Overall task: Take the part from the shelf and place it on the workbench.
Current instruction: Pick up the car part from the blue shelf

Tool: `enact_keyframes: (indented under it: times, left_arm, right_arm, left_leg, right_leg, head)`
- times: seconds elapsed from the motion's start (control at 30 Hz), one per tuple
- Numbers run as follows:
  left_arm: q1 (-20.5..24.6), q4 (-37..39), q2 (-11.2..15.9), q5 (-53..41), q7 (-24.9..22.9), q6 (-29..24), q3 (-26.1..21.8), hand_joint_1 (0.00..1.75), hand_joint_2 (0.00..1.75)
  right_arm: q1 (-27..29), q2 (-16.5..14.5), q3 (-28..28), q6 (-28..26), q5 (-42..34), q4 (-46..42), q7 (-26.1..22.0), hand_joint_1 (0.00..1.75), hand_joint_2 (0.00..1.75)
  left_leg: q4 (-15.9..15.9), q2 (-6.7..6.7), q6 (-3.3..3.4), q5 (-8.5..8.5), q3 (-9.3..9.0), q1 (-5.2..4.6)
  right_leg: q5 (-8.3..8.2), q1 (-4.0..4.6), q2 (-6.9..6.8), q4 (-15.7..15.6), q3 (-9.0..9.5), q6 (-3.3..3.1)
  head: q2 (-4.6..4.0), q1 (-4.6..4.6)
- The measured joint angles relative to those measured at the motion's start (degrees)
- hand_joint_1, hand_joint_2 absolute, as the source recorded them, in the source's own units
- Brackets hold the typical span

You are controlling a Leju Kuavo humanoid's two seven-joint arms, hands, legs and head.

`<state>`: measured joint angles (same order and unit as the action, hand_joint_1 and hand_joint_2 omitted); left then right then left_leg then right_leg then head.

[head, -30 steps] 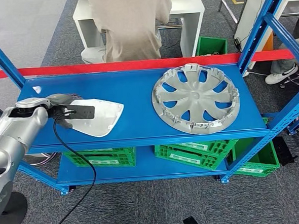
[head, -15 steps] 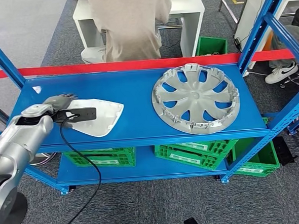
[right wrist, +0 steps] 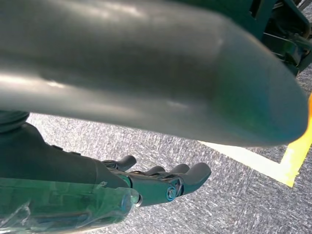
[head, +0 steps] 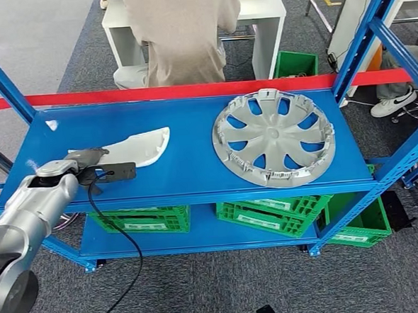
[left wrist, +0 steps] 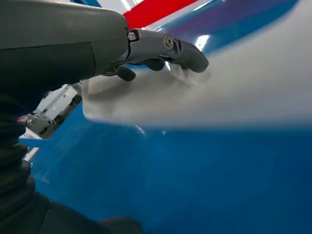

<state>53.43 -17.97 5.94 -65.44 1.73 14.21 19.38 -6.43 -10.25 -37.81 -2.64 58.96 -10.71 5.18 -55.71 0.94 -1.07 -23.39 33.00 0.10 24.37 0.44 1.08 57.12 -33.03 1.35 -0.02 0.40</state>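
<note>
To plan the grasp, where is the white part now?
In the head view, the white part is on the left of the blue shelf, its edge held by the left hand, well left of the hubcap.

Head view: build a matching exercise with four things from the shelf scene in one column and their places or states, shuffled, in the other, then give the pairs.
Things:
1. white part
2. wheel cover
3. green crates
4. left robot hand

Places or states:
A. lying flat on the right half of the top shelf
B. on the lower shelf level
C. tilted up on the left half of the top shelf
D. gripping the white part's near end

Pairs: 1-C, 2-A, 3-B, 4-D
</note>
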Motion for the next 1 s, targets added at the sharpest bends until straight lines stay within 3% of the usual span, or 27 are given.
enact_keyframes:
  times: [0.3, 0.73, 1.0]
  left_arm:
    - [-0.68, 0.51, -0.24, 1.67, -3.43, 1.33, -2.20, 0.00, 1.75]
    - [-1.02, 0.87, -0.30, 2.77, -3.04, 3.09, -4.58, 0.06, 1.75]
    - [-1.25, 0.95, -0.39, 2.53, -0.93, 1.86, -5.76, 0.00, 1.75]
  right_arm:
    - [-0.32, 0.00, -0.03, 0.31, 0.82, 0.00, 0.60, 0.00, 0.00]
    - [-0.59, 0.00, -0.03, 0.31, 1.54, 0.00, 0.66, 0.00, 0.00]
    - [-0.66, 0.00, -0.03, 0.26, 1.69, 0.00, 0.30, 0.00, 0.00]
  left_leg:
    - [0.00, 0.01, 0.00, 0.00, -0.10, 0.00]
    - [0.01, 0.02, 0.01, 0.01, -0.37, 0.00]
    - [0.01, 0.02, 0.03, 0.03, -0.39, 0.00]
  right_leg:
    - [0.00, 0.00, -0.02, 0.00, 0.13, 0.00]
    - [0.00, 0.00, -0.03, 0.00, 0.41, 0.00]
    - [-0.01, 0.00, -0.04, 0.00, 0.42, 0.00]
  head:
    - [0.00, 0.01]
    - [0.00, 0.00]
    - [0.00, -0.01]
